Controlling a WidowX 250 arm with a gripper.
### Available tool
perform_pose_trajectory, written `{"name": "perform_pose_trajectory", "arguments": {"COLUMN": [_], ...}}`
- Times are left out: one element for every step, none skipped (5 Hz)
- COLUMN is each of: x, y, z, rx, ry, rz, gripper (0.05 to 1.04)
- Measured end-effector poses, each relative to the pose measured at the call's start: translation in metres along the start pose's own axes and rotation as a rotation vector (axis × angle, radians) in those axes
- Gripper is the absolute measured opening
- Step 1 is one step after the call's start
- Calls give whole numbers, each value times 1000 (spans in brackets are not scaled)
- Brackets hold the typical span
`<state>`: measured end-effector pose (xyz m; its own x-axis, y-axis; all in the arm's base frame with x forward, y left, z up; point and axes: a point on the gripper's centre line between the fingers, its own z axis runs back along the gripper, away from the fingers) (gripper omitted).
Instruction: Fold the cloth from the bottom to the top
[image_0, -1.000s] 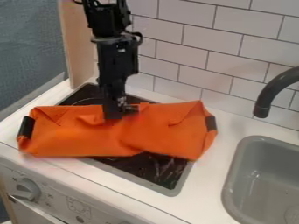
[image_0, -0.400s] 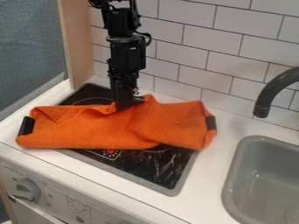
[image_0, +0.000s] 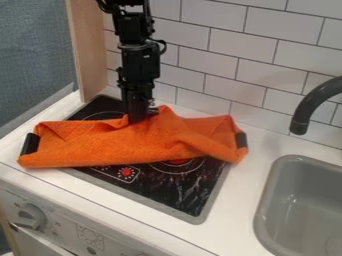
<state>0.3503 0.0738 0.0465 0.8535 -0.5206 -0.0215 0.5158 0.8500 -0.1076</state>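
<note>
Item: my gripper (image_0: 139, 119), black, pointing down at the far long side of the cloth (image_0: 100, 147), at about its middle. State: closed to a grasp on the cloth, with orange fabric gathered up at the fingertips and a raised fold standing just beside them, on the picture's right.

Item: one cloth, orange, lying long and rumpled across the stove (image_0: 177, 190), which is set into the white surface (image_0: 250, 175). Left end: past the stove, on the surface near its front left corner, with a black strip (image_0: 30, 144) at the tip. Right end: partly past the stove's right side, toward the sink (image_0: 267, 200), with a second black strip (image_0: 241, 140). Near side: slanting, the front part of the stove uncovered below it. Creases run from my grip toward the right end.

Item: stove top, black with a grey rim, bearing a red mark (image_0: 126, 172) just beside the cloth's near side.

Item: sink, grey, at the surface's right; dark faucet (image_0: 301, 122) above it.

Item: tiled wall (image_0: 224, 65), white, along the surface's far edge.

Item: knob (image_0: 28, 215), grey, on the front panel below the surface's front edge.
</note>
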Motion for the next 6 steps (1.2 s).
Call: {"name": "perform_pose_trajectory", "arguments": {"x": [-1, -2, -6, -6, -5, -5], "y": [1, 1, -2, -4, -7, -11], "z": [0, -3, -3, 4, 12, 18], "rx": [5, 9, 7, 12, 11, -2], "ry": [5, 7, 16, 1, -17, -24], "rz": [17, 41, 48, 35, 31, 28], "gripper": [238, 514, 830, 1021, 1006, 997]}}
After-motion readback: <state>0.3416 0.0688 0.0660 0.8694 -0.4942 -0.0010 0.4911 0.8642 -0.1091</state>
